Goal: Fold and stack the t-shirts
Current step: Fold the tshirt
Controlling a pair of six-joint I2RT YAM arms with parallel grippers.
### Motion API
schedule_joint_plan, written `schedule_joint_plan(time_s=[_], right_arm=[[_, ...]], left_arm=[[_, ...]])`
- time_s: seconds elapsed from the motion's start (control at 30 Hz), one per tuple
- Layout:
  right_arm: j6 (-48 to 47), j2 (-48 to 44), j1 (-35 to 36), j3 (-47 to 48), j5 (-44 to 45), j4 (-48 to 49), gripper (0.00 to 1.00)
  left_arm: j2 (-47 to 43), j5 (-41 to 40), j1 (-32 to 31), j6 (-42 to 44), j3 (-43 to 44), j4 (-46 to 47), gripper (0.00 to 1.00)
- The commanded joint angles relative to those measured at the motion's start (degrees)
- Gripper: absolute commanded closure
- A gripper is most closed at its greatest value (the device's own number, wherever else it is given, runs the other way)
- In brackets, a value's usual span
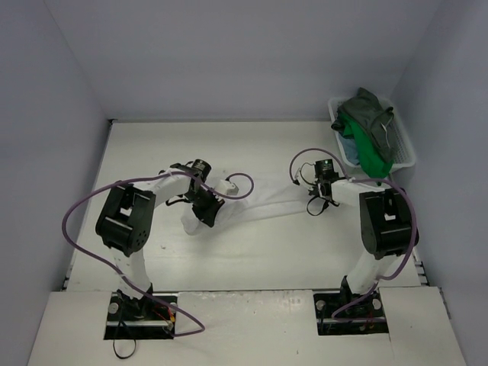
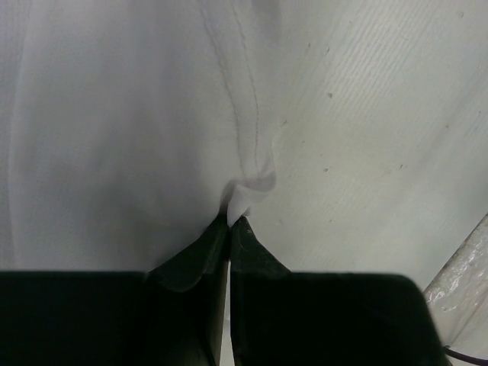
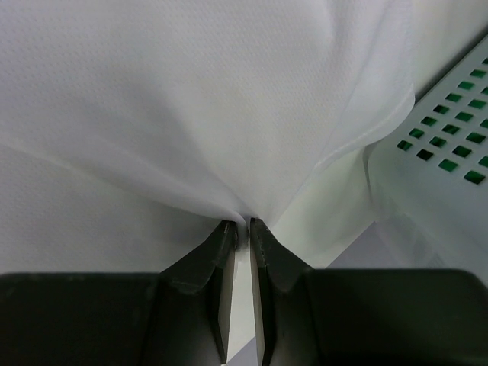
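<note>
White cloth t-shirt (image 1: pixel 259 200) lying flat mid-desk, stretched between both arms. Left fingers (image 2: pixel 231 219) closed on its edge. Right fingers (image 3: pixel 242 223) slightly parted at a gathered fold; grip cannot be told. Dark grey-green shirt (image 1: pixel 371 114) and bright green shirt (image 1: pixel 371 155) fill the white plastic mesh basket (image 1: pixel 409 155) at the white desk's (image 1: pixel 152 152) far right corner.

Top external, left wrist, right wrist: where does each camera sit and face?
Top external: above, behind both arms, shown whole, facing down at white table.
Left wrist: on left gripper, shut on white cloth t-shirt.
Right wrist: on right gripper, narrowly parted at that shirt; white plastic mesh basket beside.
Shared: the shirt, all views.
</note>
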Motion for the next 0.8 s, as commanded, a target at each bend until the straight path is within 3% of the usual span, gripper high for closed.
schedule_joint_plan(time_s=[0.0, 0.2, 0.6, 0.77], right_arm=[[0.38, -4.29, -0.99, -0.38, 0.74, -1.0, 0.89], [0.11, -4.82, -2.05, -1.0, 0.38, -1.43, 0.82], [2.04, -7.45, -3.28, 5.58, -1.73, -6.62, 0.54], [3.27, -8.69, -4.42, 9.45, -3.74, -10.57, 0.53]], left_arm=[[1.43, -5.21, -0.47, -0.02, 1.89, 2.83, 1.0], [0.73, -5.91, -0.38, -0.72, 2.86, 3.18, 1.0], [5.03, -14.34, 0.59, 0.07, 3.56, 3.53, 1.0], [7.31, -14.72, 2.87, 0.42, 6.02, 2.22, 1.0]])
